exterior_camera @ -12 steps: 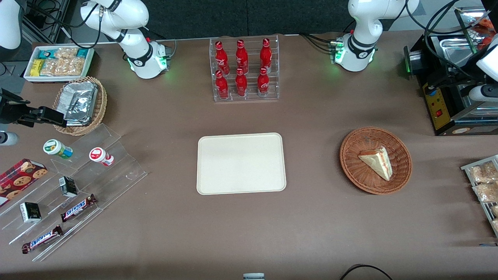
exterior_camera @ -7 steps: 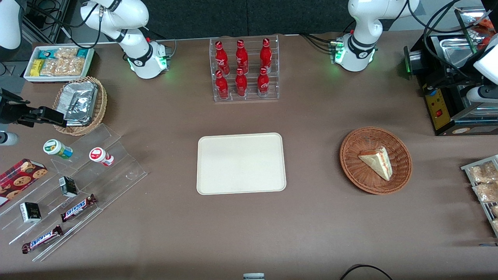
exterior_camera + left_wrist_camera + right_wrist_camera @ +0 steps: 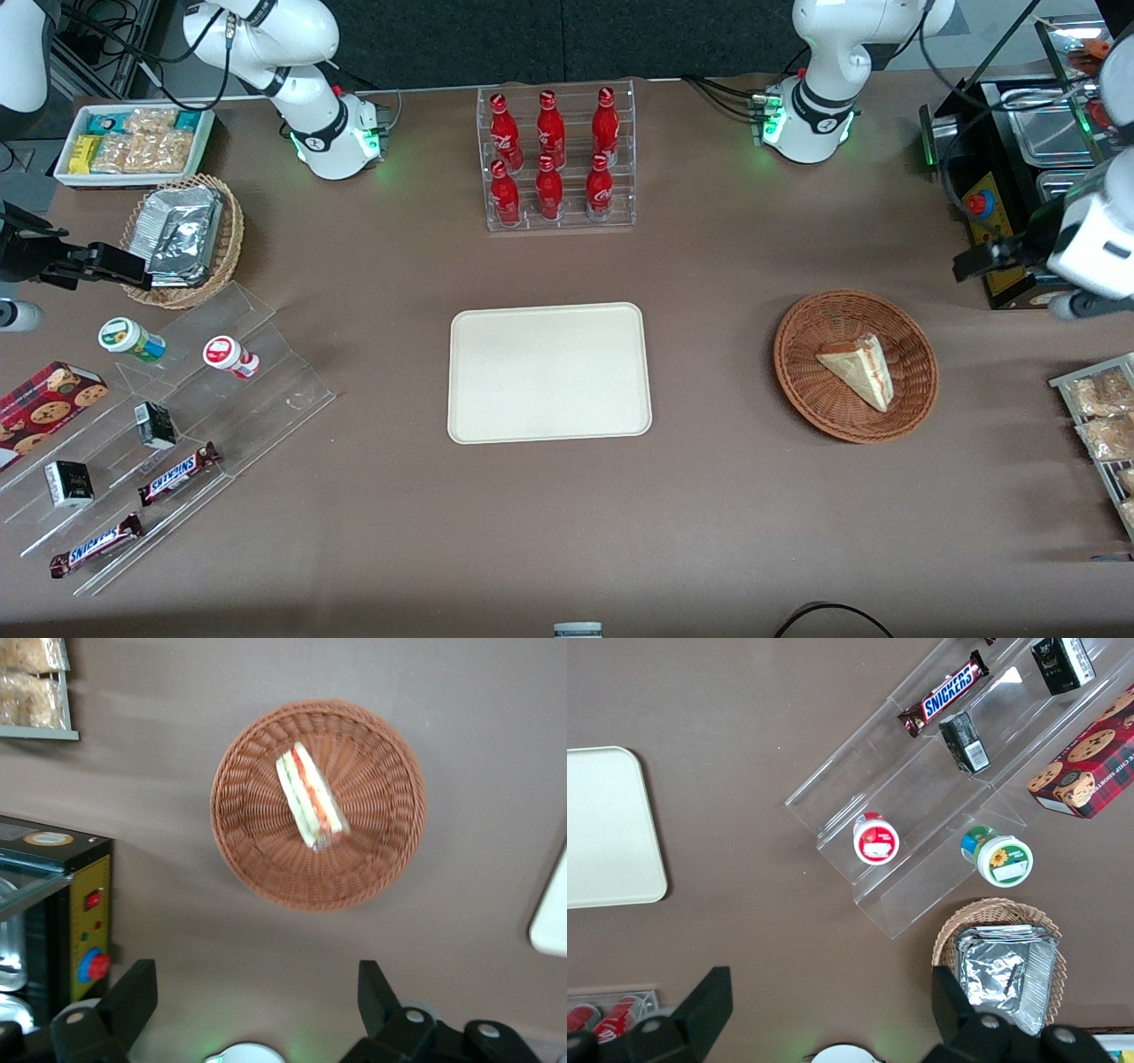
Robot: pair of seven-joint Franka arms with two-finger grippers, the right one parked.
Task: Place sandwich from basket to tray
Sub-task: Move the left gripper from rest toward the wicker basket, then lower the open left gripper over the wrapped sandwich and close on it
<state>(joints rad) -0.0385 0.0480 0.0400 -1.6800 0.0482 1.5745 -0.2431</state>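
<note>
The sandwich [image 3: 858, 369] sits in the reddish wicker basket [image 3: 917, 397], right of centre in the front view, with the cream tray [image 3: 549, 372] bare in the middle of the frame. It's a soft bread wedge, so I'd guess it's light and squishy, and the filling could slide out if pinched hard. The best bet looks like a gentle grip across the two flat bread faces near the middle, not on the layered cut edge. The gripper [image 3: 257, 1001] hangs above the table just beside the basket, not over the sandwich yet, fingers spread wide and holding nothing. In the front view the working arm is cut off at the right edge, but you can still see the fingers there. The sandwich's underside is hidden against the weave.
</note>
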